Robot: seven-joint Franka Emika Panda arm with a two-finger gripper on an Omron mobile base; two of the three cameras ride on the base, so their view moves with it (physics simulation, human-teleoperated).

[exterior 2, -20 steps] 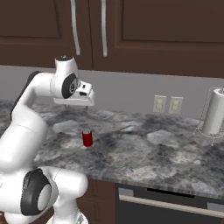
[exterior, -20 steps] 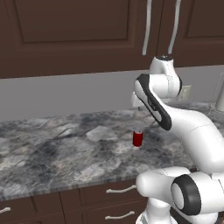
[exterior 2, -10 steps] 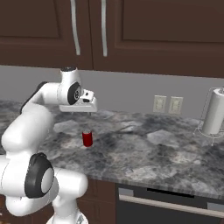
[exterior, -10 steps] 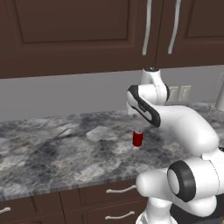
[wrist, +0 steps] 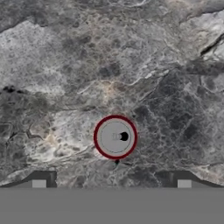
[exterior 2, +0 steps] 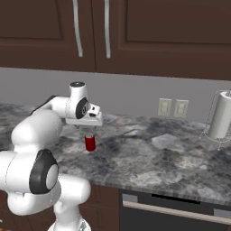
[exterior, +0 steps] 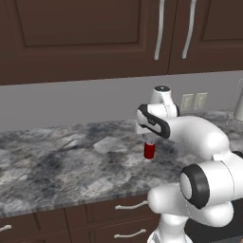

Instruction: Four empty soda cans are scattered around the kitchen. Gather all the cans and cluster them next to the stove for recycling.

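One red soda can (exterior: 149, 150) with a silvery top stands upright on the grey marble counter (exterior: 71, 161); it also shows as the can (exterior 2: 90, 143) from the right. My gripper (exterior: 148, 139) hangs straight above it, pointing down, a short way over the can's top. From the right the gripper (exterior 2: 90, 131) looks the same. In the hand view the can's round top (wrist: 115, 137) sits centred just above the gripper (wrist: 113, 181), whose fingertips (wrist: 41, 180) stand wide apart, open and empty. The stove is out of view.
A paper towel roll (exterior 2: 221, 118) on its stand is at the counter's far right. Two wall outlets (exterior 2: 173, 108) sit on the backsplash. Dark cabinets hang overhead; drawers (exterior: 128, 206) and a dark appliance front (exterior 2: 176, 207) lie below the counter edge.
The arm has folded down and the hand has dropped from well above the counter to just over the can. The can and the base have stayed put.
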